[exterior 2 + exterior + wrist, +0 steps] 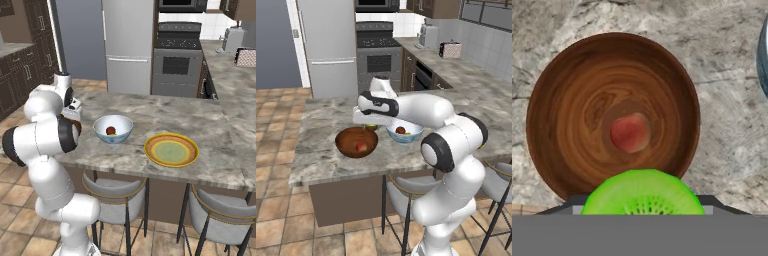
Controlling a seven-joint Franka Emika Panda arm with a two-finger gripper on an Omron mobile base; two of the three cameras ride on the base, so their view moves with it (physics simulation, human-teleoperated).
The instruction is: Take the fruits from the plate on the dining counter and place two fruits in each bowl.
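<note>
Item: gripper (372, 125), jaws closed on the bright green fruit (643, 192), a cut kiwi face showing in the hand view.
Landmark: brown wooden bowl (612, 115) on the dining counter (326, 160).
- Green fruit: above the brown bowl's near rim, not yet released.
- Reddish-peach fruit (630, 132): in the bowl's centre.
- White bowl (113, 129): just beside the brown one, a dark red fruit (111, 131) visible inside.
- Yellow plate (171, 149): beyond the white bowl, bare.
Step, judged: last fruit, near delivery. Next: centre over the bowl, lower, open.
</note>
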